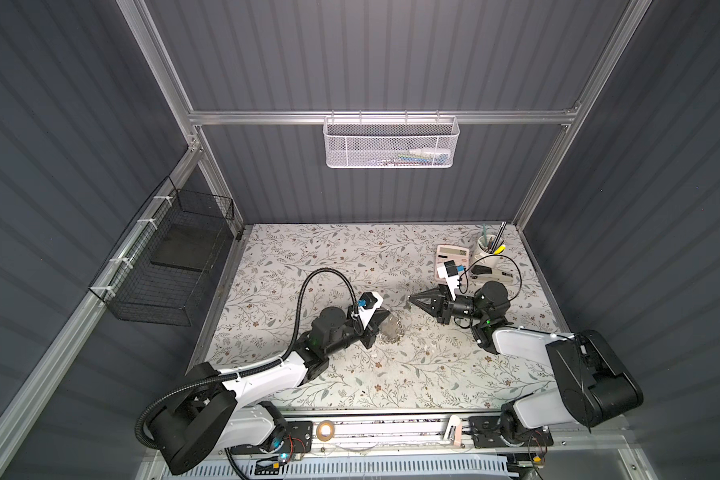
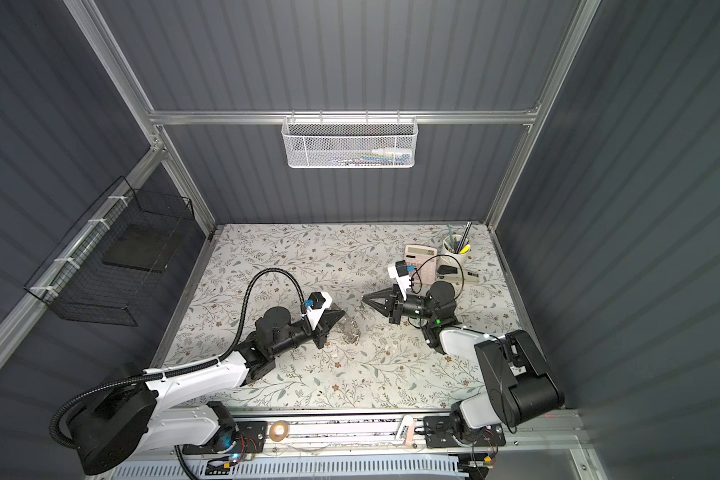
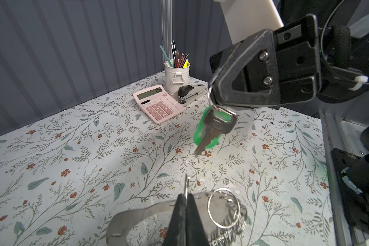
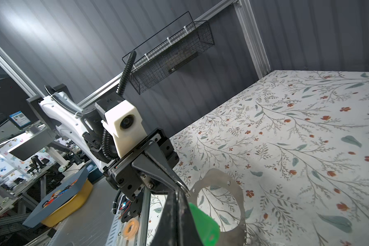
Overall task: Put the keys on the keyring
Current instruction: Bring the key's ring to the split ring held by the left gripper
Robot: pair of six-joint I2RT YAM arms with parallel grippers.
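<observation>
The keyring [image 3: 132, 215] is a flat silvery hoop held up over the floral table, with a bunch of small silvery rings [image 3: 226, 213] on it. It hangs above mid-table in both top views [image 1: 391, 330] [image 2: 352, 330], and its band [image 4: 218, 173] also shows in the right wrist view. My left gripper [image 3: 186, 194] is shut on a thin ring standing up from the hoop. Just beyond and above it, my right gripper [image 3: 211, 89] is shut on a small ring. From that ring dangles a silvery key [image 3: 213, 127] backed by green plastic [image 4: 202, 221]. The two gripper tips [image 1: 387, 313] [image 1: 410, 298] stand close together.
A pink calculator [image 3: 158, 104], a white pen pot [image 3: 176, 76] and a stapler [image 3: 190, 91] stand at the back right corner. A black wire basket [image 1: 163, 266] hangs on the left wall. On the back wall hangs a white mesh basket [image 1: 391, 141].
</observation>
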